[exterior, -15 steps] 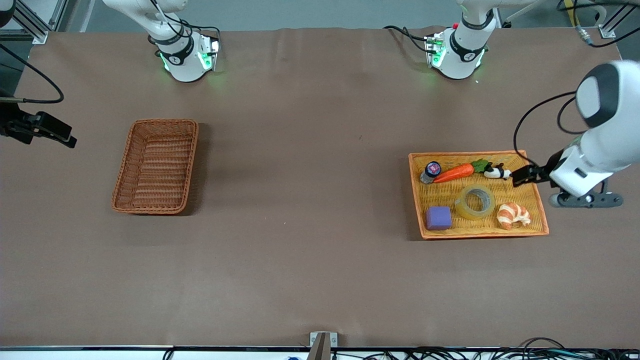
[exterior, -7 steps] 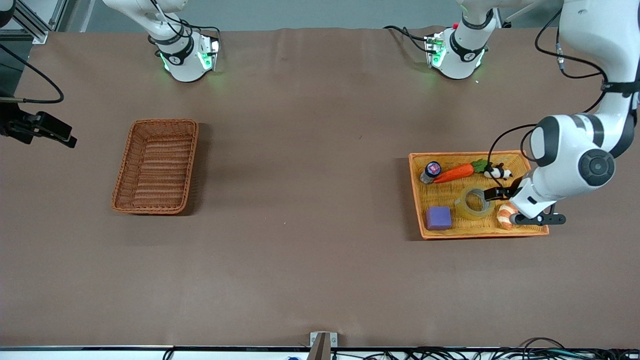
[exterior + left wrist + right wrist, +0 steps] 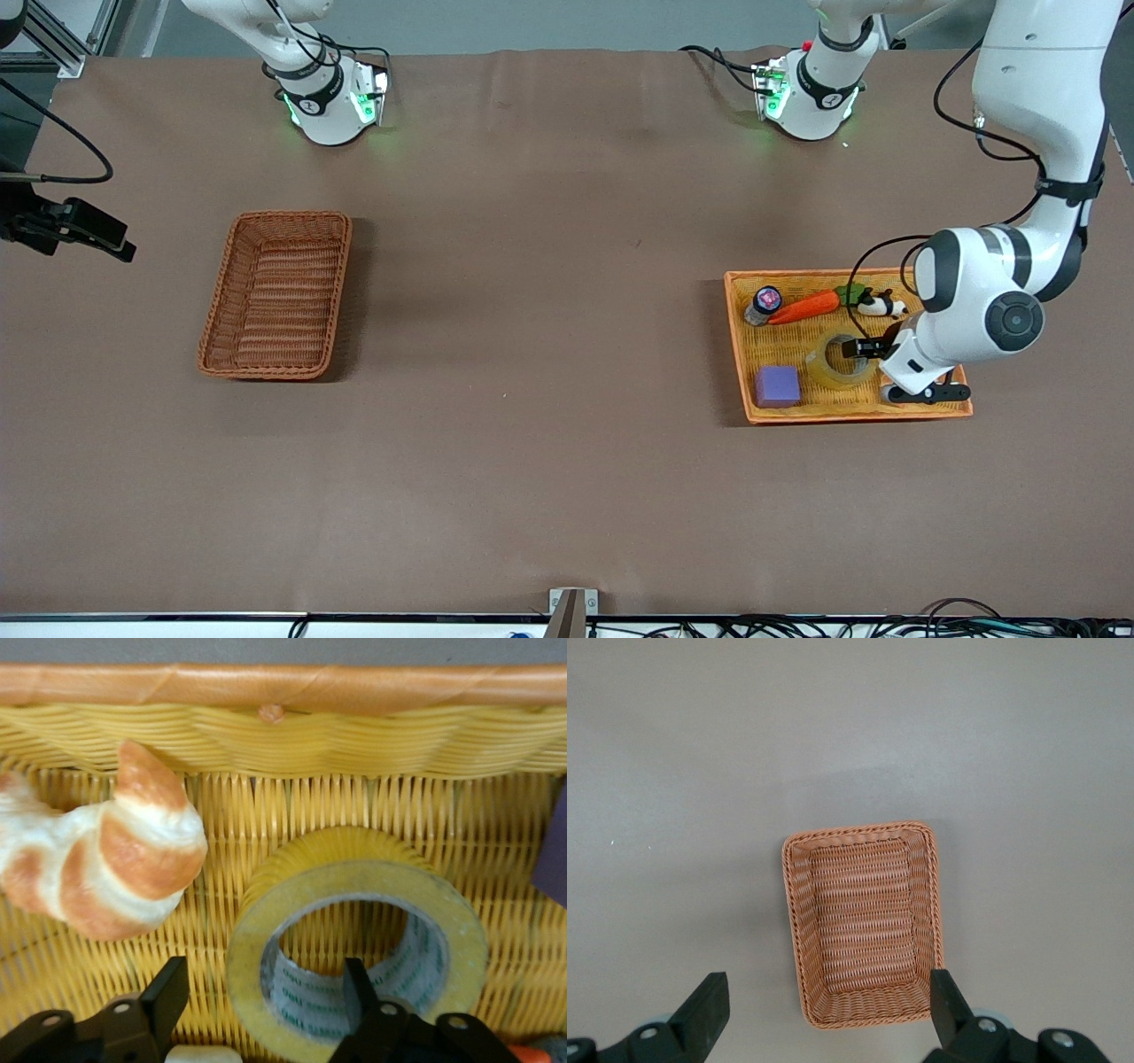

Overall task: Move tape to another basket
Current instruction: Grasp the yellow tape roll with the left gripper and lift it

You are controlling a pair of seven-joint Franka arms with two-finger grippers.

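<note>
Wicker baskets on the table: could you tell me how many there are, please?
2. The dark reddish-brown basket sits toward the right arm's end; the orange-yellow tray holding the tape sits toward the left arm's end.

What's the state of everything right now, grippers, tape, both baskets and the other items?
left gripper: open, straddling the tape's wall, one finger inside the ring
right gripper: open, waiting high over the basket
tape: lying flat in the tray, not lifted
basket: upright, nothing in it
tray: holds tape, croissant, carrot, purple block
</note>
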